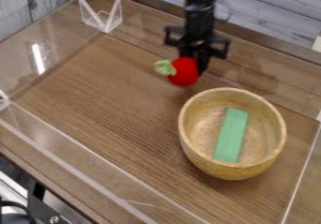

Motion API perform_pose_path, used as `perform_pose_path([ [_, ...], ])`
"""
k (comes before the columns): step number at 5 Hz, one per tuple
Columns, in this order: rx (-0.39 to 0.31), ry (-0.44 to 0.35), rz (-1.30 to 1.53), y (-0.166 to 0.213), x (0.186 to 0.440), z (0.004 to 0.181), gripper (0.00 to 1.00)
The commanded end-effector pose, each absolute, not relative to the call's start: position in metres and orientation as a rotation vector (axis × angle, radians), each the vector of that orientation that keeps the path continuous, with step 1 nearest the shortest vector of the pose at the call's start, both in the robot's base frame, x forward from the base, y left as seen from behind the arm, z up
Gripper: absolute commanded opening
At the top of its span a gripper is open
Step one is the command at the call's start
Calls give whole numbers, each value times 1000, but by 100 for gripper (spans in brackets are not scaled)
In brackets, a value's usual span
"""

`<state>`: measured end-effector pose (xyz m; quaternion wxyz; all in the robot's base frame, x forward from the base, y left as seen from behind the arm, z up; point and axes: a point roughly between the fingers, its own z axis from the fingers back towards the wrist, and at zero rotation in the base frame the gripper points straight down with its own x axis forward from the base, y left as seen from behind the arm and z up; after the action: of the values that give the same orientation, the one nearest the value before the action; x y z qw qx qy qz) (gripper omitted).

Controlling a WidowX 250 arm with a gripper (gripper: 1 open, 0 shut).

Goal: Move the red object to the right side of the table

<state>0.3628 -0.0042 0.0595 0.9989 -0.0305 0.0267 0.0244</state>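
The red object [186,71], a small glossy toy fruit with a green leaf on its left, is just behind the wooden bowl, left of its far rim. My gripper [192,63] comes down on it from above, its black fingers shut around the top of the fruit. The fruit seems slightly off the brown wood-grain table [100,106]; motion blur hides any gap under it.
A wooden bowl [201,148] holding a flat green block [234,134] sits at the right front. Low clear acrylic walls [44,45] border the tabletop, and a clear folded stand [100,14] sits at the back left.
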Motion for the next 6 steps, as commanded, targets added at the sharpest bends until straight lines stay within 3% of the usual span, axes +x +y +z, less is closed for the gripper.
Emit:
perform_pose_path([
  [1,-60,-46,-50,-48,375,94,0],
  [3,-34,-16,-98,-74,376,84,0],
  [4,-18,-2,-93,-75,376,85,100],
  [5,-4,19,-80,-76,375,85,100],
  [6,4,39,-38,-76,376,59,100],
])
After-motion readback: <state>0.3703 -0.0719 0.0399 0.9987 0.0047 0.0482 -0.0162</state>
